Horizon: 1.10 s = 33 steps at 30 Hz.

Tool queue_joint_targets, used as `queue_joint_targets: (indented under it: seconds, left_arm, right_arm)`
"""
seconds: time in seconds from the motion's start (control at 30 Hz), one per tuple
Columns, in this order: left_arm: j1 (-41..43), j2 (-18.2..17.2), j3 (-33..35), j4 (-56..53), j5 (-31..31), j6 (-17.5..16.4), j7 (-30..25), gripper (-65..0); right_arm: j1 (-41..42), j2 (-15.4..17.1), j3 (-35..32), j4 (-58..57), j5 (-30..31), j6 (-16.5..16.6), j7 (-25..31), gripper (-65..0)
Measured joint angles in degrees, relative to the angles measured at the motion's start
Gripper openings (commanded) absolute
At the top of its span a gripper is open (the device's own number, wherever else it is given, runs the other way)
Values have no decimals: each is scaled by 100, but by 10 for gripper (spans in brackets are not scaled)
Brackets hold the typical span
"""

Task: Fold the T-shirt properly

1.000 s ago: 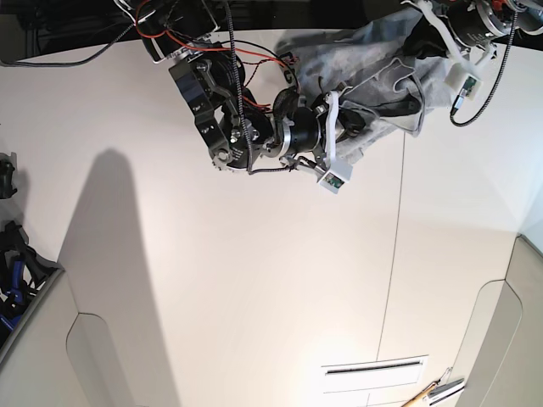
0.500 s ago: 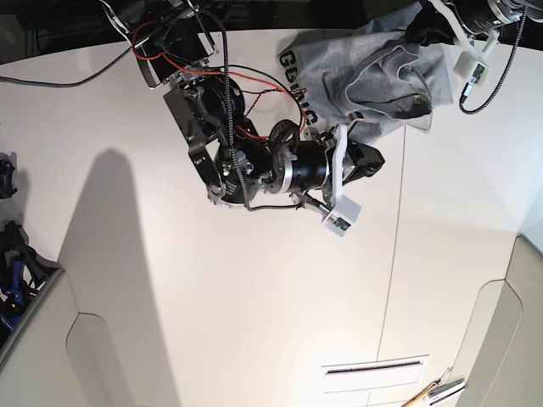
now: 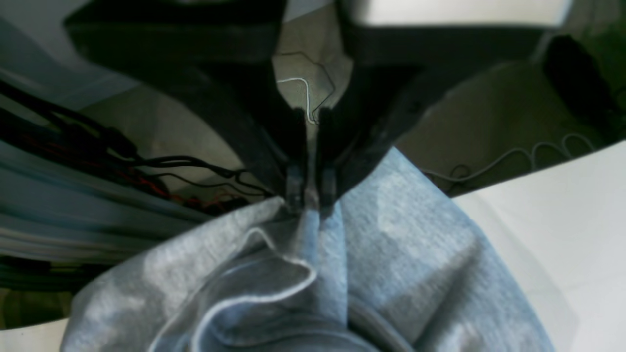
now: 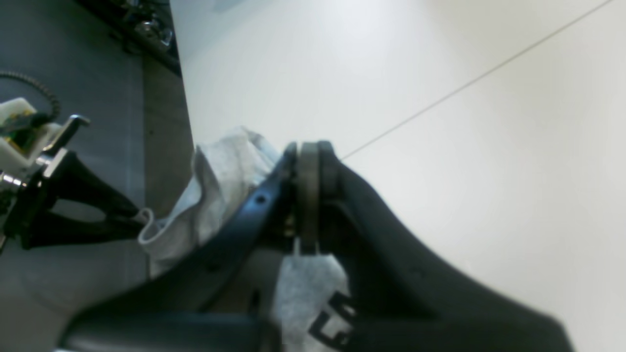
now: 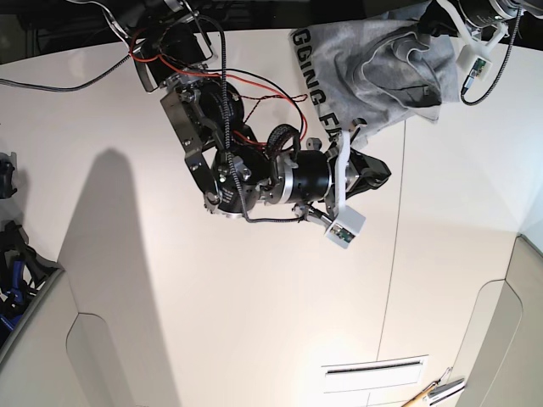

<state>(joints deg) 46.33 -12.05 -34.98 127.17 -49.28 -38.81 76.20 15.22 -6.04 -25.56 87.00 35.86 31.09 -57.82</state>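
Left tool (image 3: 307, 195) in left wrist view: jaws pressed together on a bunched fold of grey T-shirt (image 3: 391, 254), hemmed edge curling just below the pinch, cloth hanging down toward white tabletop (image 3: 562, 205).

Right tool (image 4: 308, 195) in right wrist view: jaws together, empty and clear of T-shirt (image 4: 303, 288), black block letters visible under the tips; more grey cloth bunched to the left, other arm's dark tool beside it; tabletop (image 4: 440, 73) behind.

Base view: T-shirt (image 5: 373, 59) at far edge of tabletop (image 5: 254, 297), crumpled, printed letters facing the camera. Right tool (image 5: 373, 172) at its lower edge; left tool at top right corner, tips hidden by frame edge and cloth.
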Motion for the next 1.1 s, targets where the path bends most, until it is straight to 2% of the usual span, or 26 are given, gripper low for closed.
queue_joint_targets:
  seconds: [0.13, 0.2, 0.4, 0.5, 0.6, 0.77, 0.83, 0.97, 1.1]
  left_arm:
    - [2, 0, -2, 0, 4, 4, -258, -399]
    - [0, 0, -2, 0, 15, 4, -380, -348]
    - [-20, 0, -170, 201, 184, 20, -509, -348]
    - [-17, 0, -634, 428, 323, 199, -717, -348]
    - [-28, 0, -1185, 522, 345, 308, -1010, -349]
    - [-28, 0, -1751, 522, 350, 426, -1049, -349]
    - [-28, 2, -1858, 520, 350, 584, -1047, -349]
    - [-28, 17, -1867, 522, 343, 619, -1047, -349]
    - [-28, 17, -1867, 522, 339, 621, -1047, -349]
  right_arm:
    - [0, 0, 0, 0, 516, 61, -345, -650]
    - [0, 0, -2, 0, 728, 133, -531, -650]
    - [0, 0, -7, 0, 979, 175, -789, -650]
    - [-2, 2, -7, 0, 1110, 192, -1172, -650]
    - [-9, 2, -46, 0, 1541, 195, -1626, -650]
    - [-2, 31, -702, 0, 1569, 201, -1873, -650]
    - [2, 28, -1211, 2, 1388, 282, -1838, -650]
    - [-9, 17, -2074, 0, 354, 225, -1274, -650]
    - [-7, -70, -2157, 4, -295, 33, -970, -650]
